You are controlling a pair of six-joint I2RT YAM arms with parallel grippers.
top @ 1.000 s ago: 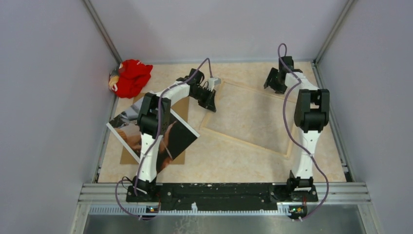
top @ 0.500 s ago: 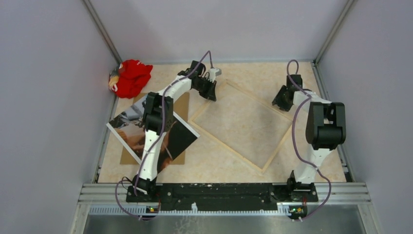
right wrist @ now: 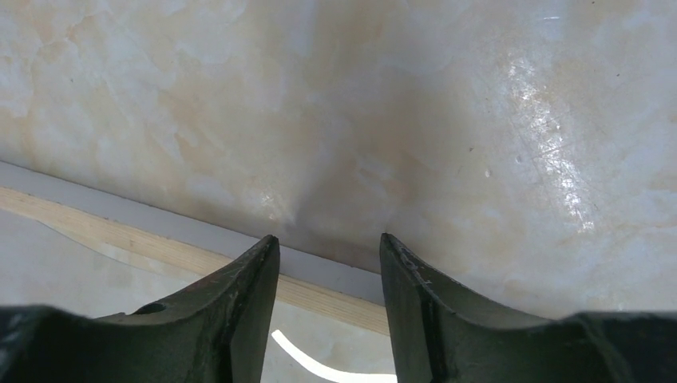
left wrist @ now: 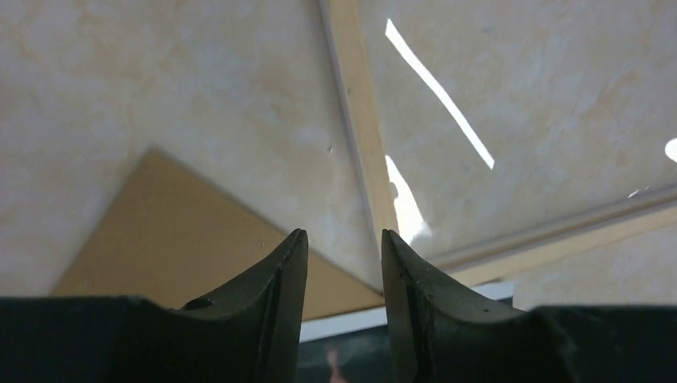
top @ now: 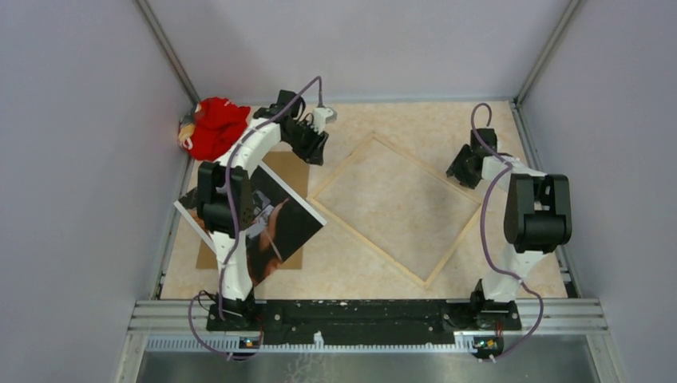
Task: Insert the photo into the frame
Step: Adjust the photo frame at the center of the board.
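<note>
The thin light tan rectangular picture frame [top: 368, 241] is laid flat at the middle of the beige counter [top: 351, 271]. The glossy dark rectangular photo [top: 291, 219] is laid face up on the brown backing board [top: 287, 171], left of the frame. The left pincer [left wrist: 343, 239] and the right pincer [right wrist: 329, 243] are set apart, with nothing gripped.

the left arm [top: 257, 140] and right arm [top: 539, 211] have white links, black joints, a purple cable [top: 482, 215] looped along each, black tapered jaws and a black base rail [top: 359, 315].

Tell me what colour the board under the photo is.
Plain brown. The backing board shows best in the top external view.
</note>
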